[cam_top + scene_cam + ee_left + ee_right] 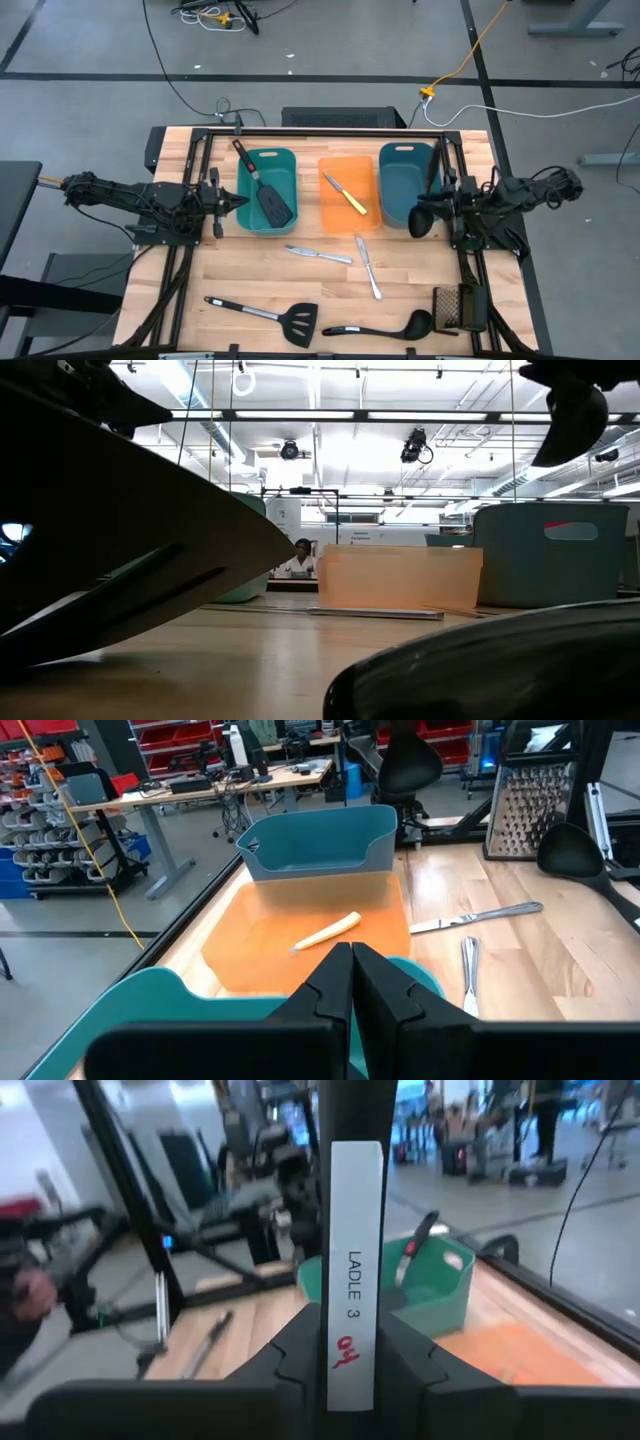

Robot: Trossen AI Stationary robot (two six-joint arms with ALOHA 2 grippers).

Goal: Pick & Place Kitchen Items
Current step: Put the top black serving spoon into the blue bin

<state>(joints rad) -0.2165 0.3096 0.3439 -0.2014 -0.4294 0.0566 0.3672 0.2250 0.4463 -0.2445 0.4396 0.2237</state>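
My right gripper [440, 200] is shut on a black ladle [420, 222], held in the air by the right teal bin [405, 185]; its bowl [570, 410] shows high up in the low view. At the left teal bin's [268, 190] left rim, my left gripper [232, 203] [350, 990] is shut and empty. A black slotted spatula [270, 195] leans in that bin. A yellow-handled knife [345, 193] lies in the orange bin [350, 190]. On the table lie two silver knives [318, 254] [368, 266], a spatula [265, 315] and a second ladle [385, 326]. My right gripper pinches the ladle's handle between its two fingers, at the white-labelled stretch [355, 1280]. The fingers come level from the table's right side and lie across the handle. The ladle is lifted clear, its bowl [420, 222] toward the near side and its handle running toward the far edge.
A dark mesh grater [458, 308] lies at the near right corner. The three bins stand in a row across the table's far half. A black frame [330, 130] runs along the table's far edge and sides. Bare wood shows between the bins and the near utensils.
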